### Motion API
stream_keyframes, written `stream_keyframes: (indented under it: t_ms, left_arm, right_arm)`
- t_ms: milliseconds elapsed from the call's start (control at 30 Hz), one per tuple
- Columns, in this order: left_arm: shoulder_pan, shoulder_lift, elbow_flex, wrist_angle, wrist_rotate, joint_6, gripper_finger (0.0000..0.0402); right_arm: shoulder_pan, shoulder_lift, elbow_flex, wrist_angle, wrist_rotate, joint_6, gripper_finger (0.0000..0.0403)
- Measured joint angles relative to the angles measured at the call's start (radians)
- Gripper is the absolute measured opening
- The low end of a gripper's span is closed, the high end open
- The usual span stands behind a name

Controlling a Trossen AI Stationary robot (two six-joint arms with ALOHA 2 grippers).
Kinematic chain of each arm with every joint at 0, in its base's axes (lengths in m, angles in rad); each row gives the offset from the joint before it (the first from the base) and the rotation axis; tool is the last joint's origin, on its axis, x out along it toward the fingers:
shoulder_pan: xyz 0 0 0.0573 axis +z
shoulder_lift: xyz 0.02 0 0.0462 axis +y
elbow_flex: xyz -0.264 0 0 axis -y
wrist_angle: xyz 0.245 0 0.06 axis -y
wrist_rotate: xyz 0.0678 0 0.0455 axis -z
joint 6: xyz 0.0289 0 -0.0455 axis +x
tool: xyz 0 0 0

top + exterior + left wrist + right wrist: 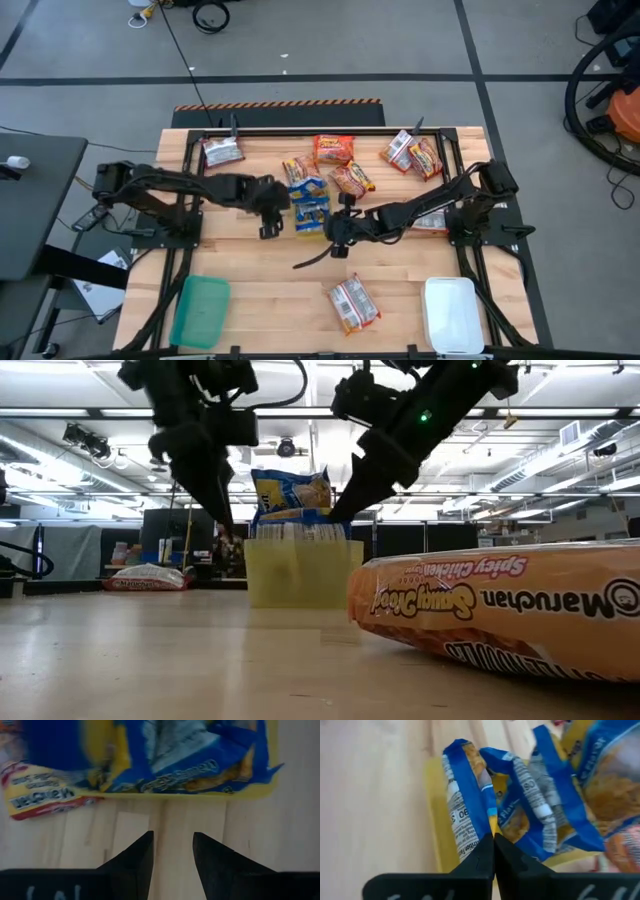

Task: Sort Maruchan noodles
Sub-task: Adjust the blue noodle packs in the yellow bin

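Right wrist view: yellow tray (434,815) mid-worktop holds blue packets standing on edge. Right gripper (493,851) has its jaws pinched on the edge of the nearest blue packet (467,795), which rises straight ahead. Left gripper (172,852), part-open, empty, moves beside the tray.

Left gripper (172,851) hangs parted; right gripper (494,851) is pinched closed.

Orange packet (500,615) lying nearest the low camera, in front of the yellow tray (297,572): "Maruchan", "Saucy Noods", "Spicy Chicken", all reading upside down. Blue-and-yellow packet (470,820) pinched over that tray: digits "90" on its printed back. Red-banded packet (42,800) beside the tray: "Maruchan", inverted
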Motion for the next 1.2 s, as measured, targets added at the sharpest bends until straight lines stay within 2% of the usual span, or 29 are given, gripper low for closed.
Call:
stream_keyframes:
  t_ms: [233,367,500,567,633,700,767,833,900,967,1067,1200]
  left_arm:
    - [-0.064,0.004,-0.174,0.259,-0.025,-0.089,0.0141]
    - [-0.083,0.004,-0.211,0.333,-0.066,-0.093,0.0141]
    - [-0.076,0.004,-0.211,0.323,-0.139,-0.056,0.0141]
    - [-0.048,-0.021,-0.212,0.258,-0.203,-0.035,0.0141]
    - [-0.001,-0.067,-0.212,0.212,-0.249,-0.012,0.0141]
    - [0.074,-0.118,-0.211,0.187,-0.25,0.033,0.0141]
    - [0.172,-0.17,-0.212,0.224,-0.23,0.092,0.0141]
    - [0.287,-0.193,-0.21,0.291,-0.154,0.149,0.0141]
    - [0.39,-0.187,-0.21,0.353,-0.065,0.18,0.0141]
    - [0.465,-0.149,-0.21,0.432,-0.025,0.219,0.0141]
    - [0.535,-0.068,-0.211,0.527,0.013,0.246,0.0141]
    - [0.536,0.049,-0.188,0.639,0.117,0.248,0.0141]
  right_arm:
    - [-0.06,-0.002,0.0,-0.005,0.053,-0.052,0.0005]
    - [-0.075,-0.016,0.018,-0.015,0.078,-0.075,0.001]
    - [-0.092,-0.019,0.039,-0.008,0.073,-0.104,0.001]
    - [-0.099,-0.019,0.039,-0.013,0.067,-0.107,0.0008]
    - [-0.1,-0.019,0.039,-0.02,0.067,-0.107,0.0007]
    - [-0.1,-0.019,0.039,-0.025,0.065,-0.107,0.0008]
    - [-0.099,-0.019,0.039,-0.025,0.039,-0.107,0.0008]
    - [-0.097,-0.019,0.039,-0.027,0.013,-0.107,0.0009]
    - [-0.092,-0.019,0.039,-0.026,-0.006,-0.106,0.0009]
    - [-0.089,-0.019,0.039,-0.027,-0.017,-0.107,0.0008]
    - [-0.086,-0.019,0.039,-0.031,-0.037,-0.107,0.0008]
    - [-0.086,-0.019,0.039,-0.032,-0.039,-0.107,0.0008]
